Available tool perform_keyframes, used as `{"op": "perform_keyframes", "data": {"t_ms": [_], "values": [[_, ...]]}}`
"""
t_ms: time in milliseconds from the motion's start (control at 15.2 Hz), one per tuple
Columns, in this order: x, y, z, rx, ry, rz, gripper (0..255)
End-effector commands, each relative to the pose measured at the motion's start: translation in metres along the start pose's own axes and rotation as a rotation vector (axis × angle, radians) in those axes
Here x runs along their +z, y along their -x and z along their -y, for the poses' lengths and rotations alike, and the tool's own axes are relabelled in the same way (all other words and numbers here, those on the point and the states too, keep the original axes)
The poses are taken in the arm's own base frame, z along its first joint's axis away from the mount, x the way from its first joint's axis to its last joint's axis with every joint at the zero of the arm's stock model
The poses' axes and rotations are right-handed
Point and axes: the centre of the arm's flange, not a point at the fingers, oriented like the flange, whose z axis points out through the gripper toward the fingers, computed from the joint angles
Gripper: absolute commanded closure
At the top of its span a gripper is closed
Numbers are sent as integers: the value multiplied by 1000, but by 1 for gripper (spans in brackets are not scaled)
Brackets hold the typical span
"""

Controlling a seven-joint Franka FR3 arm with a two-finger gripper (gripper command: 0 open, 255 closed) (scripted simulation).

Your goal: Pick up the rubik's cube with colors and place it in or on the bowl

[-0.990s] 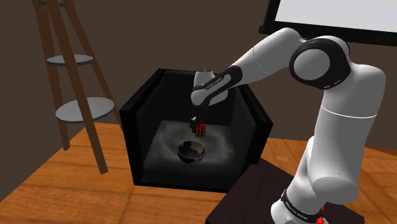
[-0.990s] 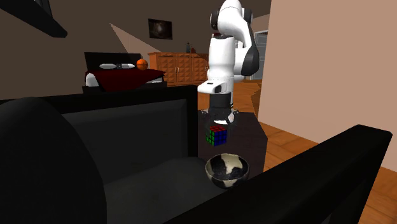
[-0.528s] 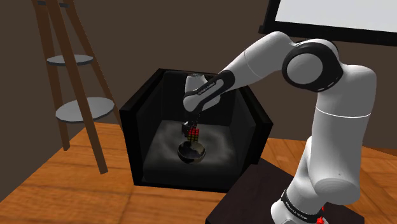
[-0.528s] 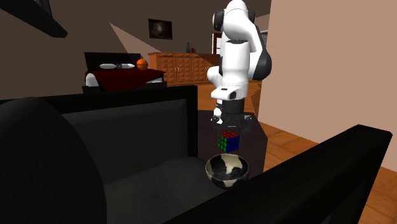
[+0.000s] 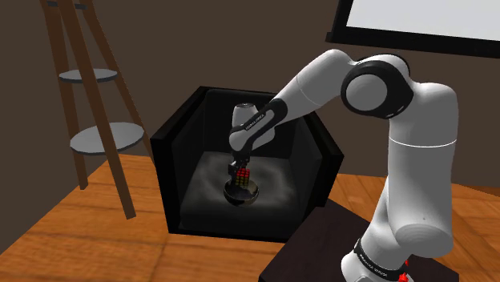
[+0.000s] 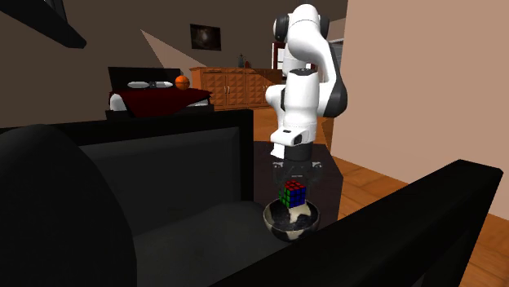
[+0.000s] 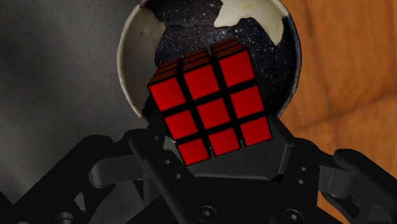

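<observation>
The rubik's cube (image 7: 210, 105) is pinched between the black fingers of the gripper (image 7: 215, 137), right over the mouth of the bowl (image 7: 130, 70) on the armchair (image 5: 172, 160) seat. We judge we are at the placing step — next comes a slight lowering, then spreading the fingers so it settles inside.

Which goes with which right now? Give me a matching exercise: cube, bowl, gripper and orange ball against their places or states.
1 rubik's cube
2 bowl
3 gripper
4 orange ball

A lying on the bed
B shut on the cube
C standing on the black armchair seat
D held just over the bowl's opening

Pairs: 1-D, 2-C, 3-B, 4-A
</observation>
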Motion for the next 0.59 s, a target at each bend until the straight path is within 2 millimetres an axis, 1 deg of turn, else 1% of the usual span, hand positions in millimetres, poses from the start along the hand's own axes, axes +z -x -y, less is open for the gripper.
{"op": "perform_keyframes", "data": {"t_ms": [0,66,132,528], "values": [[11,1,1,0,0,-1,255],[16,1,1,0,0,-1,255],[26,2,1,0,0,-1,255],[26,2,1,0,0,-1,255]]}}
